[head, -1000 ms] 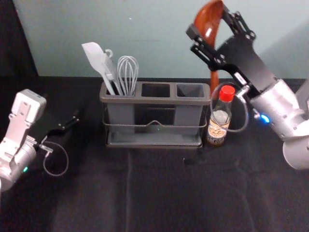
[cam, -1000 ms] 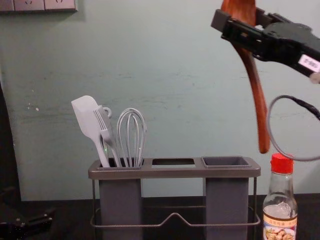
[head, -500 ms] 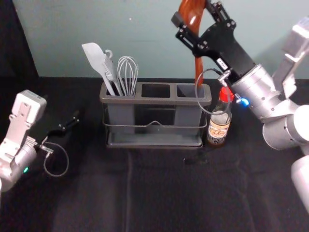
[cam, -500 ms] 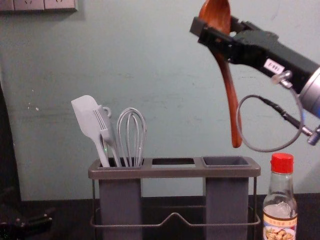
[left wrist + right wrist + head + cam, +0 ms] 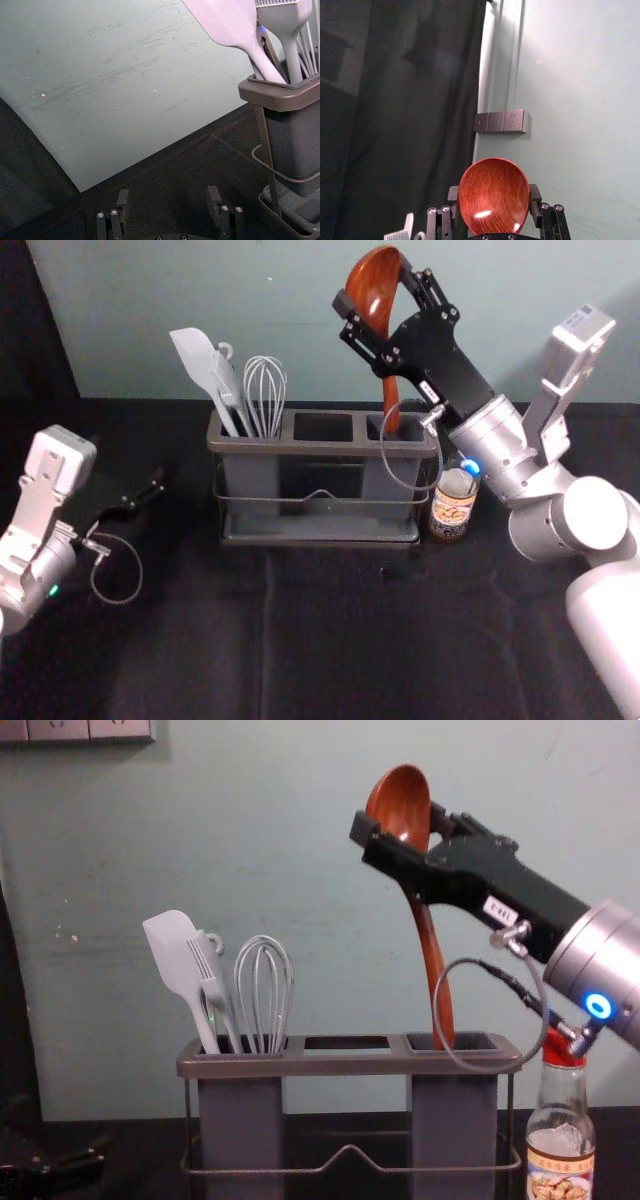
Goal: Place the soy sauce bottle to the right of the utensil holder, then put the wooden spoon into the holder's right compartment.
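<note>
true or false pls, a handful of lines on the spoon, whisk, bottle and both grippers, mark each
The soy sauce bottle stands right of the utensil holder. True.

The right gripper holds the wooden spoon near its bowl. True.

The spoon's handle points upward. False: it points down, its end at the right compartment's opening.

The whisk stands in the left compartment. True.

Both grippers are holding something. False: the left gripper is open and empty.

The place looks like a lab: black-covered counter (image 5: 340, 640), dark curtain (image 5: 410, 110), scuffed plain wall (image 5: 300, 850), socket panel (image 5: 500, 121).
</note>
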Action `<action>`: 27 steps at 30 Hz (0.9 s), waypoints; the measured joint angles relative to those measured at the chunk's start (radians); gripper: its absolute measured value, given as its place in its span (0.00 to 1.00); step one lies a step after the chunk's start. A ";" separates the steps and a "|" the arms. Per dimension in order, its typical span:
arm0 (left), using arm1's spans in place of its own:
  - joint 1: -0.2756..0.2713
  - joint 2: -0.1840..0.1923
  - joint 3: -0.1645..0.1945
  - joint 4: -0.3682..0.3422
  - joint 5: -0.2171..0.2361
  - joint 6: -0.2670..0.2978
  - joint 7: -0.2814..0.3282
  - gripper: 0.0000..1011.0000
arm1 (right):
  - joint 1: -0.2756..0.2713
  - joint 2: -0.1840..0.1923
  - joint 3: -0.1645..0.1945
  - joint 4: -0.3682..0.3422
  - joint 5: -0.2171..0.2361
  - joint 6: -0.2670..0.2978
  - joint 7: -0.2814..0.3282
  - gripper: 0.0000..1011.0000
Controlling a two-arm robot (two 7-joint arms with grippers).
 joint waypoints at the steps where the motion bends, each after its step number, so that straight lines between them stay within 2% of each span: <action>1: 0.000 0.000 0.000 0.000 0.000 0.000 0.000 0.99 | -0.001 -0.002 -0.002 0.009 -0.001 -0.005 -0.002 0.83; 9: 0.000 0.000 0.000 0.000 0.000 0.000 0.000 0.99 | -0.021 -0.014 -0.002 0.061 0.001 -0.034 -0.009 0.83; 27: 0.000 0.000 0.000 0.000 0.000 0.000 0.000 0.99 | -0.080 -0.029 0.021 0.096 0.024 -0.058 -0.008 0.83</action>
